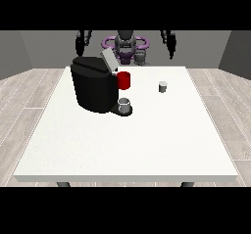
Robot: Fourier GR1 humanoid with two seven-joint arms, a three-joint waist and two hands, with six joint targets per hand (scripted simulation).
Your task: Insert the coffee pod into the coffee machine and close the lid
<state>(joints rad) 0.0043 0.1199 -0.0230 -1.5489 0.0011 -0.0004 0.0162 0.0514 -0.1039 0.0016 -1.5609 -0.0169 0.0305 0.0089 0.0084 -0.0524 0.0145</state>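
Both hands are up high at the far edge. The hand at the view's left (82,41) hangs above the far left of the tabletop (147,140), and whether its fingers are spread or curled I cannot tell. Same for the hand at the view's right (169,41) — raised, holding nothing, finger pose too small to read. Both are well apart from everything on the tabletop.

Out from there: the machine (94,83), black and bulky, sits on the left half, towards the far side. Its lid (109,60) is tilted up — open. Just right of the machine's top there's a red part (124,80), touching its body. Below that, on the machine's base, stands a grey cup (124,104).

And the pod (163,86) — small, grey, upright — stands alone on the tabletop, right of the machine and apart from it, in the far right half.
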